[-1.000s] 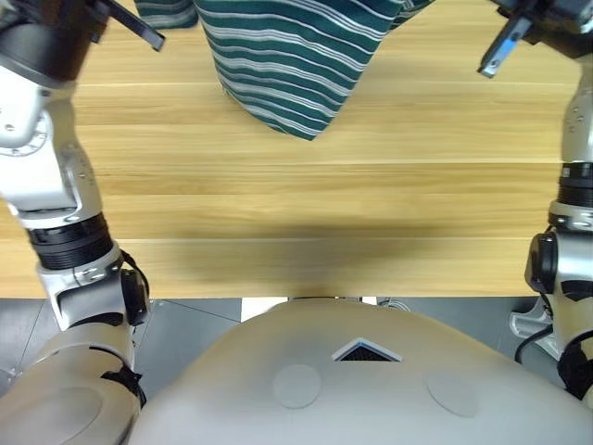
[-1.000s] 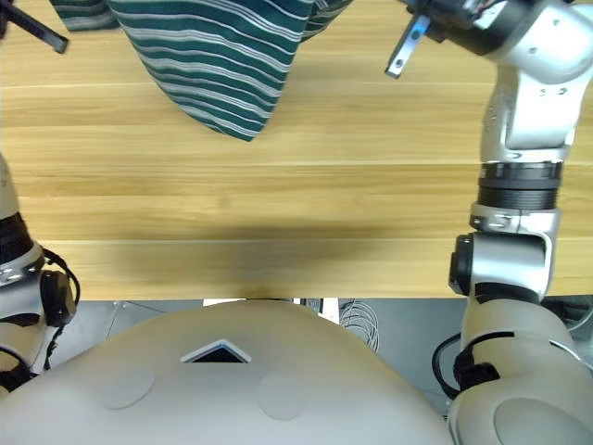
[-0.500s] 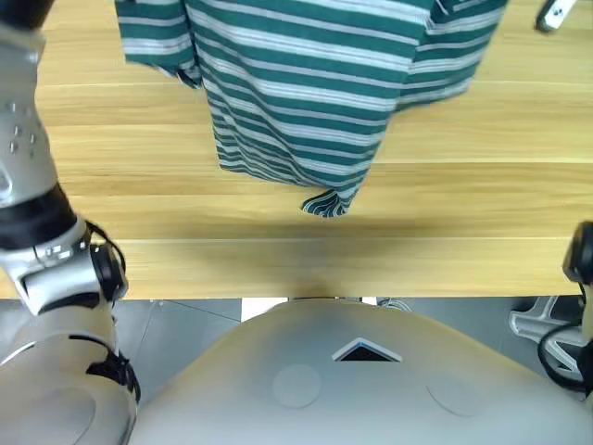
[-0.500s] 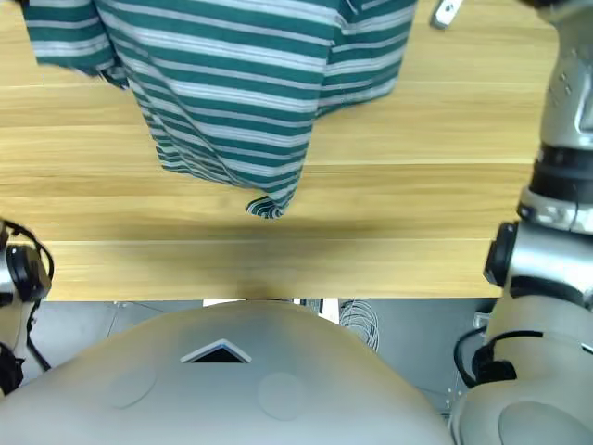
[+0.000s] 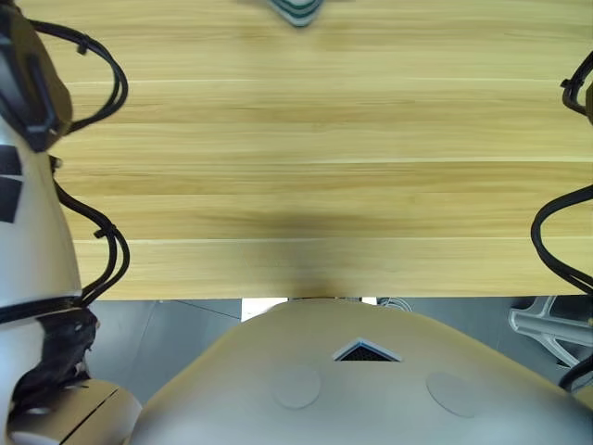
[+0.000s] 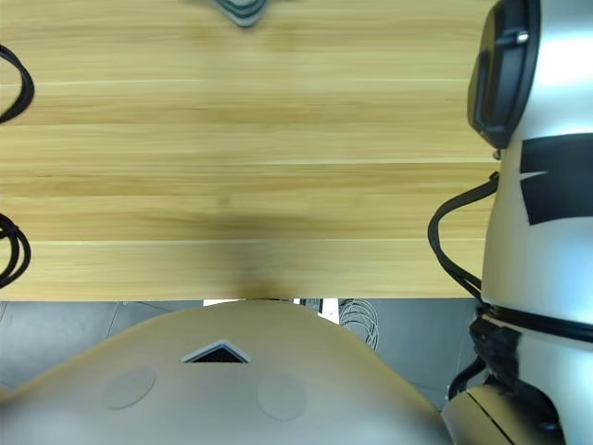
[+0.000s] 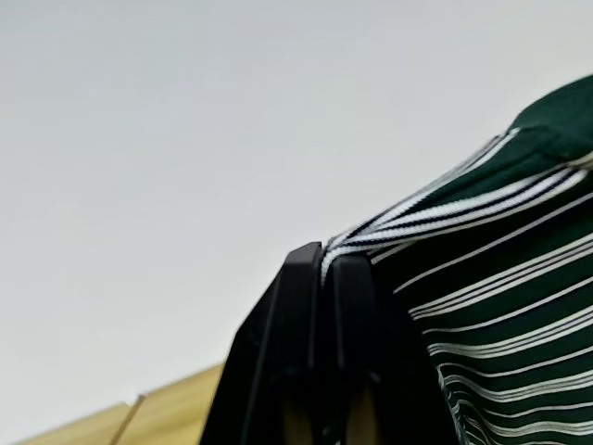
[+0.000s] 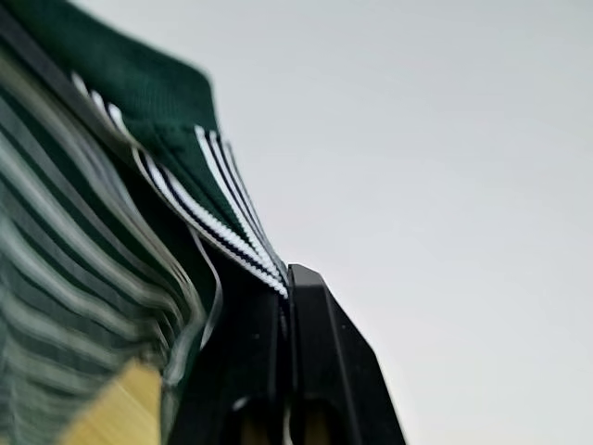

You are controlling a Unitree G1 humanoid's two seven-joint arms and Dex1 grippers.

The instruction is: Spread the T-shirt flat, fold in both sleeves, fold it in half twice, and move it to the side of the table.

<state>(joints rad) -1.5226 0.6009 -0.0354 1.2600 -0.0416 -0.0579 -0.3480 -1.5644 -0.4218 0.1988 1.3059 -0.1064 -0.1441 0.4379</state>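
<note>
The left gripper is pinched tight, its two black fingers pressed together on a ribbed, striped edge of the dark green T-shirt. The right gripper is likewise clamped on another striped edge of the same garment, and the fabric drapes away from both. From the head, the shirt's lowest tip shows over the far part of the light wooden desk. Whether the tip touches the desk cannot be told.
</note>
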